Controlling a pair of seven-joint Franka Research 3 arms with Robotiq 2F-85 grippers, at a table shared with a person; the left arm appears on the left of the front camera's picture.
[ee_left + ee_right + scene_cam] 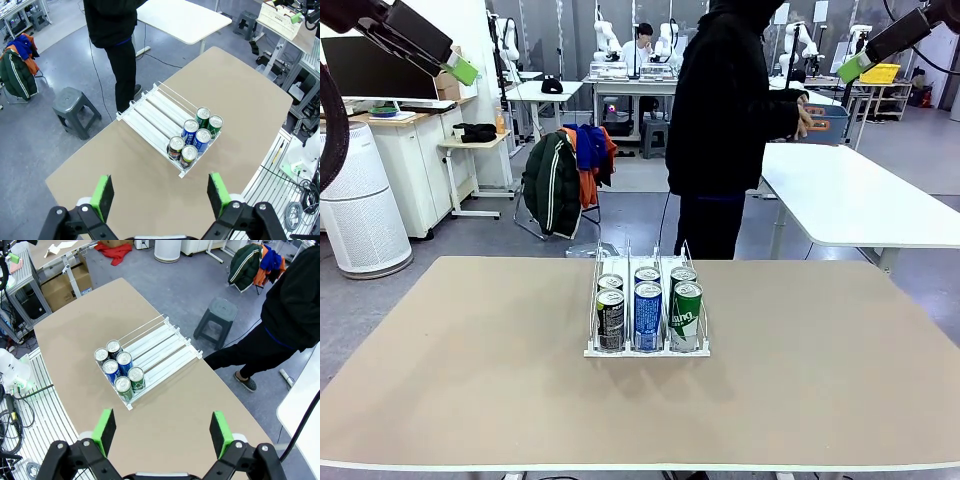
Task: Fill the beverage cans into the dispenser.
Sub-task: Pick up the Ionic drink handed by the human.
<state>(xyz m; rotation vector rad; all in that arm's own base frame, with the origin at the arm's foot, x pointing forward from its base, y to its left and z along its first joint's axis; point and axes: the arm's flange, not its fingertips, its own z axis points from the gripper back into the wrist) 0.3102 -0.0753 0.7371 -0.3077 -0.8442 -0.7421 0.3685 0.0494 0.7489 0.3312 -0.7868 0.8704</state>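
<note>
- The white-based dispenser rack with thin wire dividers (pixel 648 351) sits in the middle of the tan counter (pixel 460 380). Its far end points toward the person in dark clothes (pixel 730 100), who stands beyond the counter's far edge.
- Six slim silver-topped cans stand upright in the rack, two per lane, packed at the robot-side end. The black cans (pixel 611 320) are in the left lane, the blue-and-white cans (pixel 648 316) in the middle and the green cans (pixel 686 317) in the right.
- The left gripper (pixel 160 190) hangs high above the counter, well apart from the rack, its jaws spread wide and empty.
- The right gripper (pixel 162 432) hangs equally high on the other side, its jaws released and grasping nothing.
</note>
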